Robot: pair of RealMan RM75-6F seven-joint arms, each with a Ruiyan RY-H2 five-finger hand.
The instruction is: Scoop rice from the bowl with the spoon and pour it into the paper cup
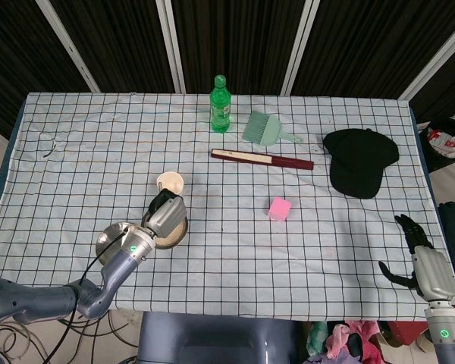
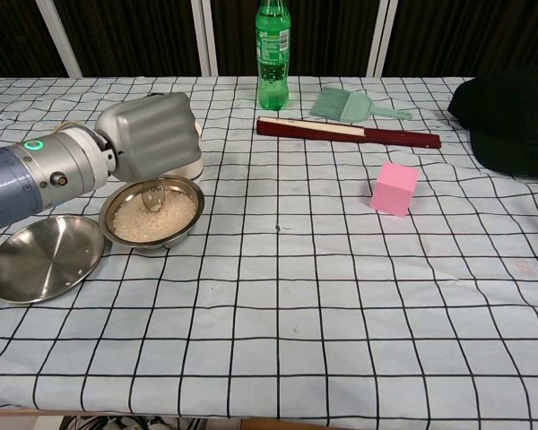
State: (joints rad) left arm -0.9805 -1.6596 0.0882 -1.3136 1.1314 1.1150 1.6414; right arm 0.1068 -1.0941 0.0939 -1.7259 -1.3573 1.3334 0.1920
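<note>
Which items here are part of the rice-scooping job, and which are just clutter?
Job: bowl of rice, spoon held by the left hand, paper cup.

Clutter: steel plate, green bottle, brush, folded fan, pink cube, black cap.

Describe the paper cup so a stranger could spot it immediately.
On the checked tablecloth, look to the left hand over the steel bowl of rice. The paper cup stands upright just beyond that bowl: small, white and open-topped, unlike the metal bowl and flat steel plate nearby.
</note>
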